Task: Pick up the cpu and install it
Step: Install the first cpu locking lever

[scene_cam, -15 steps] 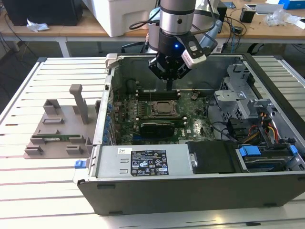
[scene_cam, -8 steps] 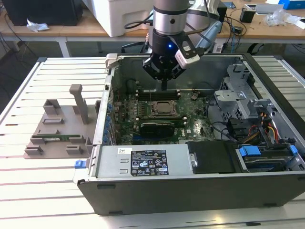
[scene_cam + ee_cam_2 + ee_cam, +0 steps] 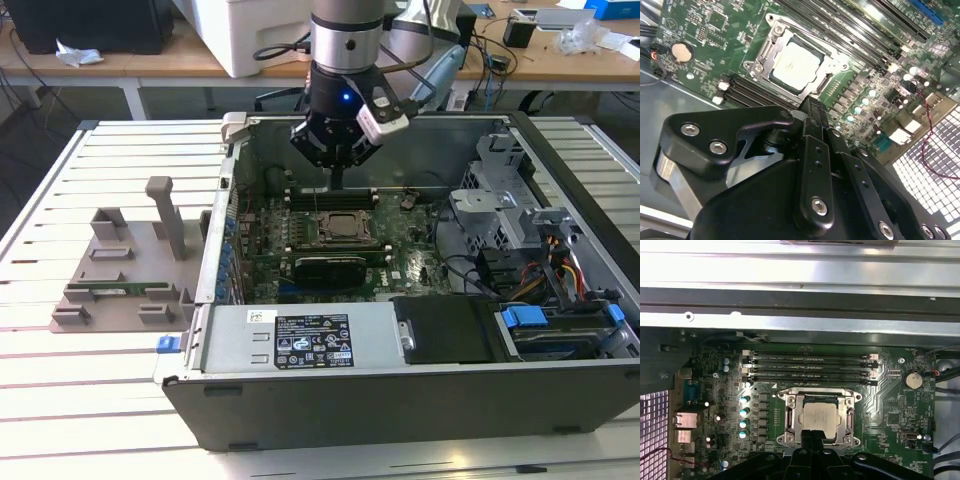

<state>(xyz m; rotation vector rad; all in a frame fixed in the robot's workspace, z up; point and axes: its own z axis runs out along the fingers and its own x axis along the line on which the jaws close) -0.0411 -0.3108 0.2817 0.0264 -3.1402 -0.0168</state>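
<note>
My pincer (image 3: 336, 183) hangs inside the open computer case (image 3: 400, 395), over the motherboard (image 3: 890, 405), with its two fingers pressed flat together and nothing between them. In both wrist views the clenched tips show against an edge of the socket frame (image 3: 789, 416), well above it, and in the first they overlap the chip's edge.

The cpu (image 3: 820, 415) lies flat in that socket, near the middle of the board, with its pale metal top facing up at me. It is close to square, so I can see no clear long axis. Its edges run in line with the metal frame around it, and one pair runs parallel to the rows of black memory slots (image 3: 810, 367), which sit just on the far side of the socket in the exterior view. A round coin battery (image 3: 911, 379) sits well off to one side of the socket.

On the slatted table (image 3: 100, 400), toward the exterior view's left and outside the case, stands a grey fixture (image 3: 125, 270).
</note>
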